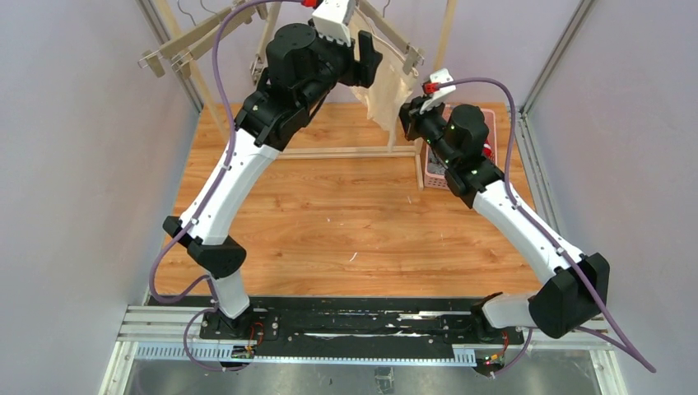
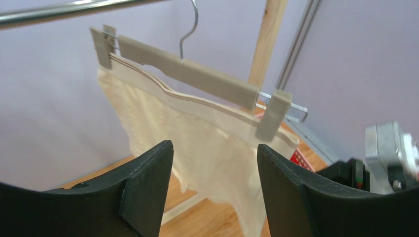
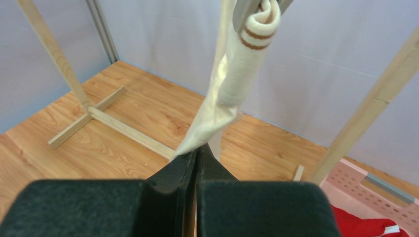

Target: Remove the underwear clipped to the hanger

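This is reading as a robotics test cell, not a home: plain pale wall panels and aluminium posts are enclosing a wood-grain tabletop, and two robot arms trailing purple cables are sitting bolted to a base rail.

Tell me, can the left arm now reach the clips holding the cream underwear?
Probably yes. Its open jaws face the hanger; nothing lies between them and the nearer clip. The right arm pinches only the lower edge of the cream underwear.

underwear hanging from hanger, basket right of rack
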`<action>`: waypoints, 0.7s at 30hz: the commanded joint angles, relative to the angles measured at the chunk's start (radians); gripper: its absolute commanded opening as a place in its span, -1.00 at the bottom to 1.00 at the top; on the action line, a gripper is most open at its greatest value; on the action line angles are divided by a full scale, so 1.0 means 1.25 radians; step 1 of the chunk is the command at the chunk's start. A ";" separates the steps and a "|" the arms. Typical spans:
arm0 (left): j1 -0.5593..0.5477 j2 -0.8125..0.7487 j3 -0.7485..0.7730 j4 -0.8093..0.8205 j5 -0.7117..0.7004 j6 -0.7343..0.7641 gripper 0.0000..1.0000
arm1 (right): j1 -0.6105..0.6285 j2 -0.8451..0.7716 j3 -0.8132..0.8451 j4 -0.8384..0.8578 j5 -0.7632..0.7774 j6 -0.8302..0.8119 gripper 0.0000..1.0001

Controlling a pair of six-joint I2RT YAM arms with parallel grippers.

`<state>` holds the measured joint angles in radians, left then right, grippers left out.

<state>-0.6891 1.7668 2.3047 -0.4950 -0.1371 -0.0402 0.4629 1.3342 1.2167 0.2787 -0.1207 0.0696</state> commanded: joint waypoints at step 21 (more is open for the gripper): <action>0.024 0.124 0.131 0.116 -0.131 0.066 0.79 | 0.072 -0.098 -0.126 -0.035 0.042 -0.120 -0.99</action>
<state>-0.6819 1.9228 2.4645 -0.4202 -0.2920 0.0391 0.5354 1.2564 1.0863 0.2398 -0.0849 -0.0437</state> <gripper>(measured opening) 0.892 0.007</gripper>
